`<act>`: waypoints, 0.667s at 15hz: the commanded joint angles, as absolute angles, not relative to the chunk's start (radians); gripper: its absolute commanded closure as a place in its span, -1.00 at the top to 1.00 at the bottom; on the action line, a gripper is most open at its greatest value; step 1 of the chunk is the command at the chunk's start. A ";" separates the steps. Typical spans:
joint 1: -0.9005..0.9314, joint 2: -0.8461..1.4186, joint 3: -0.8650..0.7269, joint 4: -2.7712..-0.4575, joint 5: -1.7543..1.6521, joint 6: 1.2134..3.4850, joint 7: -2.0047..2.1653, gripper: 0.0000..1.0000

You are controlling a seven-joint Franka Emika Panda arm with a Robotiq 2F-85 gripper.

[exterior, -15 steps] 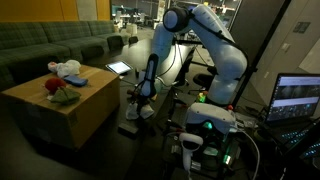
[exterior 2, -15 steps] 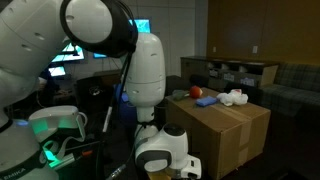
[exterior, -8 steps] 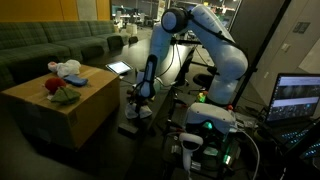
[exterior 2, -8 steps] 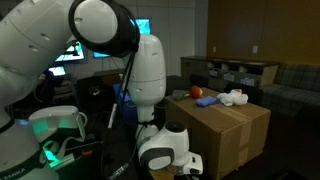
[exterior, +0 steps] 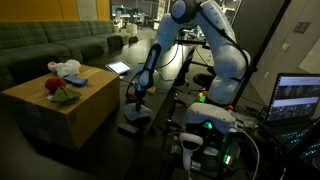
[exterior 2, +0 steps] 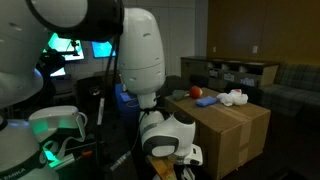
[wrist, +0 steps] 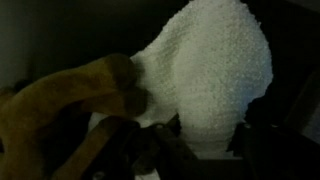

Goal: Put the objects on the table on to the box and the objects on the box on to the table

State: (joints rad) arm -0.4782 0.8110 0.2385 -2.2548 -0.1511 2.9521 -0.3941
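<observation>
The white robot arm point(exterior: 205, 40) is seen bent down over the black table point(exterior: 122, 84), and it fills the near side of the frame in an exterior view point(exterior 2: 140, 60). A green sofa point(exterior: 50, 42) is seen along the far wall. The brown cardboard box point(exterior: 60, 112) is placed on the table, and its top and one side are shown in an exterior view point(exterior 2: 230, 128).

A lit laptop screen point(exterior: 300, 98) is seen at the edge of the frame, and a tablet point(exterior: 118, 68) with a bright screen is laid on the table beyond the arm.

On the box top a red-and-green soft toy point(exterior: 62, 92) is set nearest the camera, with a second white cloth point(exterior: 68, 68) behind it. Both are also shown in an exterior view, the toy point(exterior 2: 197, 92) just beside the cloth point(exterior 2: 233, 97).

The gripper point(exterior: 137, 102) is held low over the table. In the wrist view a white cloth point(wrist: 215, 70) is shown close up, with its narrow lower end pinched between the dark, blurred fingers. A small brown item point(wrist: 70, 110) is seen touching the cloth's side.
</observation>
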 commanded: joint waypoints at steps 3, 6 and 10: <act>-0.650 0.570 0.401 -2.384 -0.037 2.821 -0.496 -0.78; -0.678 0.449 0.443 -2.403 0.048 2.753 -0.534 -0.78; -0.637 0.285 0.434 -2.391 0.182 2.677 -0.589 -0.78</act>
